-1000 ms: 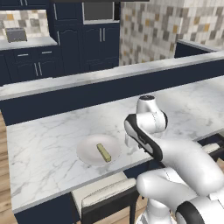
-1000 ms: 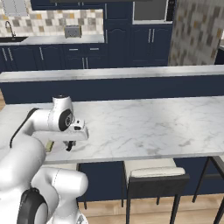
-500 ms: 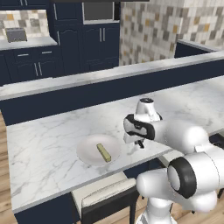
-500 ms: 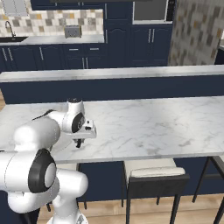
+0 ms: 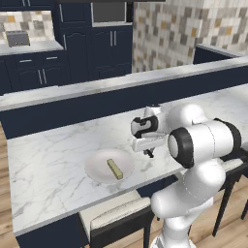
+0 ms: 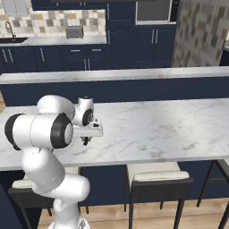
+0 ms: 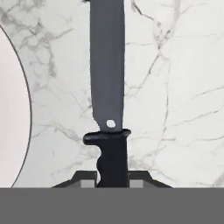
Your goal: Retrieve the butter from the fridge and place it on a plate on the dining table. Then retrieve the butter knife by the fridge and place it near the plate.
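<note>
The butter (image 5: 115,169), a small olive-yellow stick, lies on the round white plate (image 5: 99,162) on the marble dining table (image 5: 43,160). Just right of the plate my gripper (image 5: 150,152) points down at the tabletop, seen in the right base view as the gripper (image 6: 85,141). In the hand view the gripper (image 7: 112,181) is shut on the black handle of the butter knife (image 7: 108,78). The knife's dark blade runs straight away from the hand, low over the marble (image 7: 175,87). The plate's rim (image 7: 11,113) curves along that view's left edge, apart from the blade.
A higher marble ledge (image 5: 121,82) on a navy wall runs behind the table. Stools (image 5: 116,213) (image 6: 156,179) stand tucked under the table's near edge. Navy cabinets and a tiled wall lie far behind.
The arm's upper links have swung forward and now bulk large in both base views. The hand has shifted slightly along the table beside the plate, still holding the knife.
</note>
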Robot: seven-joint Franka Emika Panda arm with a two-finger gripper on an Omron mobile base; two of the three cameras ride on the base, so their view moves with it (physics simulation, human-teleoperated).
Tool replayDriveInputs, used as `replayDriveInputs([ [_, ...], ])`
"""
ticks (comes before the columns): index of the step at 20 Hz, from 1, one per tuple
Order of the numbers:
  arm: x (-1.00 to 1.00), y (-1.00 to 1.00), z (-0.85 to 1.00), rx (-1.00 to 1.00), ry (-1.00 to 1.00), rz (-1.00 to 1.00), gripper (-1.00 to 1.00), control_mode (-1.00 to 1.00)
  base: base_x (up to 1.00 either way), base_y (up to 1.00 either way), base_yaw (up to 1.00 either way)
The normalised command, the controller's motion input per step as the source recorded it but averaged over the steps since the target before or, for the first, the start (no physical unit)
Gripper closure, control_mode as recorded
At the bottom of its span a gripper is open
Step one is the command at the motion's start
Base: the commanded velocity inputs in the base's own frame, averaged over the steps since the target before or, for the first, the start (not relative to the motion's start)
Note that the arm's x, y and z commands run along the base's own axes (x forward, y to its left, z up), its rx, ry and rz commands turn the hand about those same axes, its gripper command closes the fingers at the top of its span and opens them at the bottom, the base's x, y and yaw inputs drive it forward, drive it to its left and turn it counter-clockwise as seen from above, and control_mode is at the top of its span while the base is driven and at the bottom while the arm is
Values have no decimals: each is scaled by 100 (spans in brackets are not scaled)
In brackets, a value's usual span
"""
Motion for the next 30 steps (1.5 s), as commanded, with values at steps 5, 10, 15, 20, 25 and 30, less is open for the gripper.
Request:
replayDriveInputs([
  [5,11,0,-50,1,0,0,100,-100,0,0,0],
  [10,4,0,-46,0,0,0,100,-100,0,0,0],
  [15,0,9,-34,0,0,0,100,100,0,2,0],
  [20,0,0,0,0,0,0,100,100,0,2,0],
  [25,0,0,0,0,0,0,100,100,0,1,0],
  [30,0,0,0,0,0,0,100,100,-5,5,0],
])
